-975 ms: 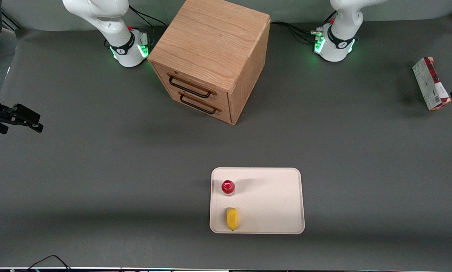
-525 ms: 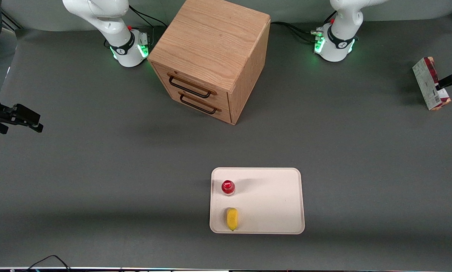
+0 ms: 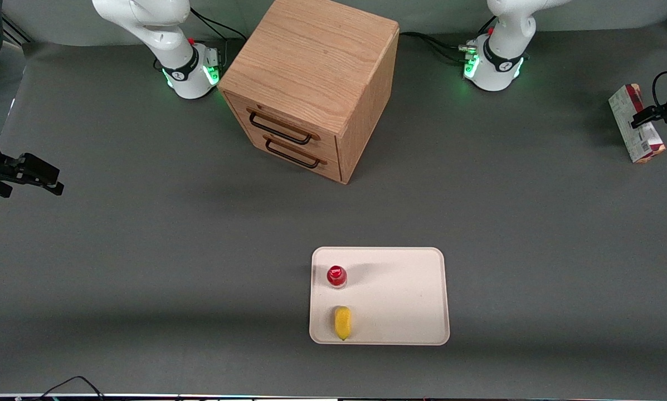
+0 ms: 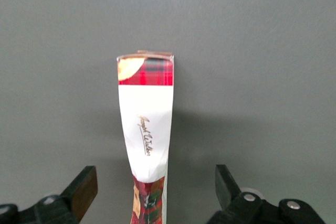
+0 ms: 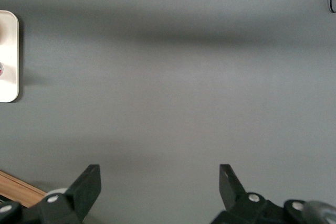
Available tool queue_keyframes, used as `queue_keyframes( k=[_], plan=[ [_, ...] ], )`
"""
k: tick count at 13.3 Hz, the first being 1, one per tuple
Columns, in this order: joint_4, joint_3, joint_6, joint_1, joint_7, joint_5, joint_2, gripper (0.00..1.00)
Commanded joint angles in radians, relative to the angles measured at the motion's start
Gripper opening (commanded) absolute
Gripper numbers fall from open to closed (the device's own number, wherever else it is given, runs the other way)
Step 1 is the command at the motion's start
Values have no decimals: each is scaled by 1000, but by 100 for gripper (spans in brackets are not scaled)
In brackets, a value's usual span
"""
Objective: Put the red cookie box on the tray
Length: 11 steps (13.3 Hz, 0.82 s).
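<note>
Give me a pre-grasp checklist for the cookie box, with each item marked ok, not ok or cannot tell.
1. Gripper open: ok, fingers spread wide.
2. Red cookie box between the fingers: ok, standing on its edge, roughly centred.
3. Fingers clear of the box: ok, gaps on both sides.
4. Gripper low enough to close: cannot tell.
5. Tray has room: ok, though a red-capped bottle and a yellow object stand at its parked-arm end.

Light's soft and even from overhead, with no glare on the grey table. Faint darker bands run across it, and the wooden cabinet drops a blurry shadow toward the front camera. The wrist shot is sharp. The gripper, fingers spread wide, hangs above the red cookie box, which throws a soft shadow and looks stretched up close.
</note>
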Motion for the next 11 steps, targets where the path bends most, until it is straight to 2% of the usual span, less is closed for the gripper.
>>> queue_keyframes(
  k=[1,4,6,11],
  plan=[
    [-14,1,23,18,20,6,14,100],
    [-21,-1,42,21,22,0,32,100],
    [-24,-2,72,27,22,0,52,95],
    [-26,-4,82,39,48,-15,75,67]
  ],
)
